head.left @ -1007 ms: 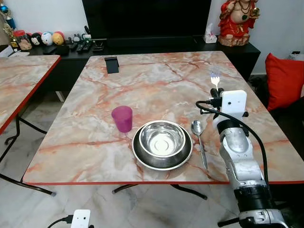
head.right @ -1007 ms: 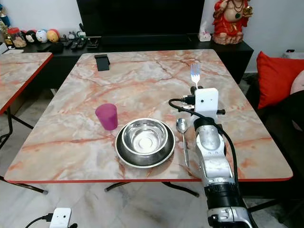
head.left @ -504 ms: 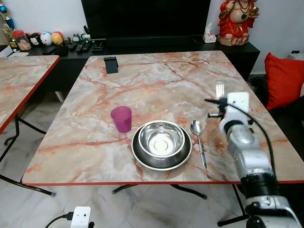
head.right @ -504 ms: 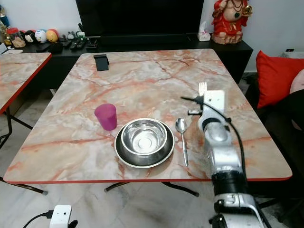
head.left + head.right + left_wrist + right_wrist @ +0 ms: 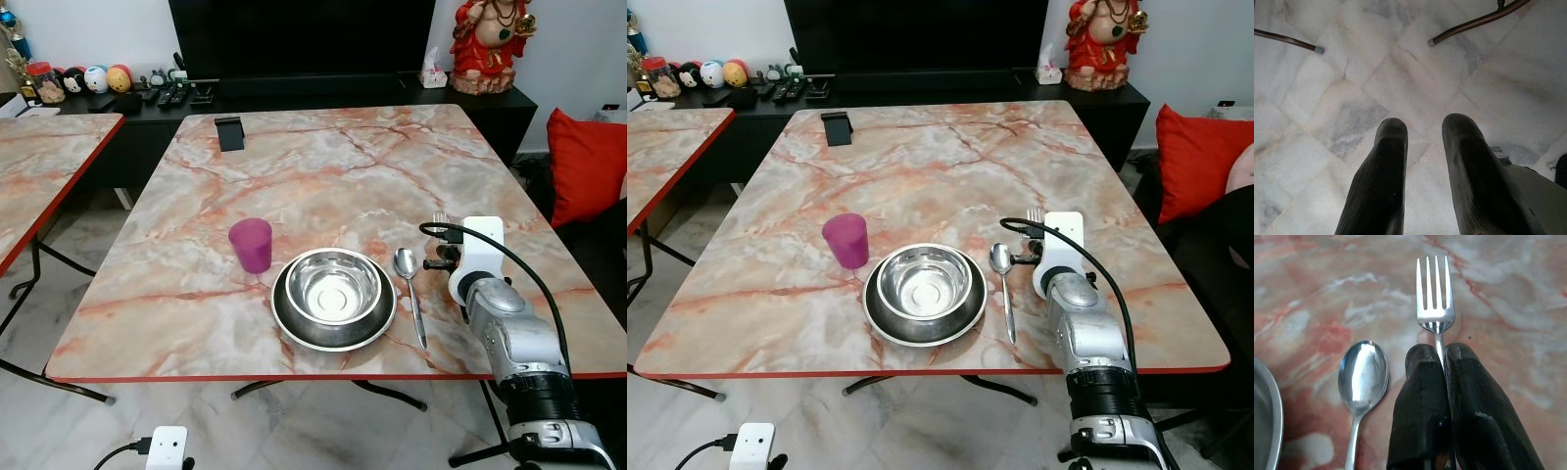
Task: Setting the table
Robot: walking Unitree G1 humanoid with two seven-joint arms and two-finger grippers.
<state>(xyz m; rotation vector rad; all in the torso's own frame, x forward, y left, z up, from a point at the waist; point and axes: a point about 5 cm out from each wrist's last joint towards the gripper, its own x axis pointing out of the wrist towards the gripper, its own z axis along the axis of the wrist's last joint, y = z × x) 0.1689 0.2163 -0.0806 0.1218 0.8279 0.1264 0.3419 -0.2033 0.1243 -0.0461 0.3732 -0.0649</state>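
table (image 5: 323, 166) | cup (image 5: 252, 244) | bowl-on-plate (image 5: 334, 299) | spoon (image 5: 410, 288) | black stand (image 5: 229, 132)

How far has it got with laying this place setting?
Most pieces look placed: a steel bowl sits on a plate, a purple cup stands to its left, and a spoon lies to its right. In hand: the right gripper is shut on a fork, low over the table beside the spoon. Left: setting the fork down and letting go. The left gripper hangs idle over the floor.
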